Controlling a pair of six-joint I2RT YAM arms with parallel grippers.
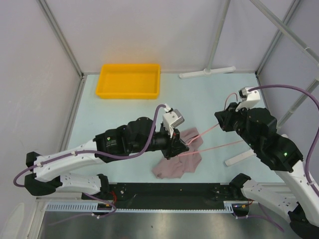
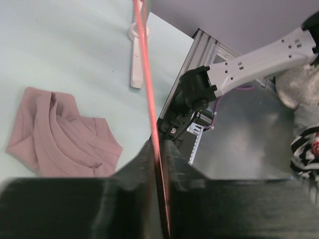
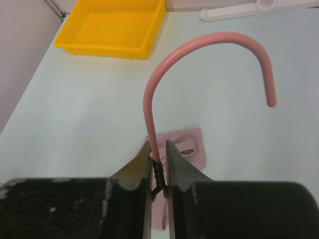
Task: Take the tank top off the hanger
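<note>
The bench [image 1: 124,114] is pale mint green, closed in by white walls and grey frame poles. The hanger [image 3: 219,35], only one, is held up in the air between the two arms, probably so that the cloth can drop free of it. The right gripper [image 3: 158,152] has its fingers closed on the twisted neck directly under the hook of the hanger. The left gripper [image 2: 158,149] has its fingers closed on a straight wire at the opposite end of the hanger. The tank top [image 2: 60,134], also only one, lies crumpled on the bench under the hanger, on the side of the left gripper. In the left wrist view it is apart from the wire. In the top view a fold of it comes close to the frame, so I cannot tell for sure if a strap is caught there. I judge the task as nearly done or done. One yellow tray [image 1: 128,94] stands well beyond the hanger, toward the far left. There are two white bars [image 1: 207,72] on the bench, one far behind the hanger and one just beside its right end.
</note>
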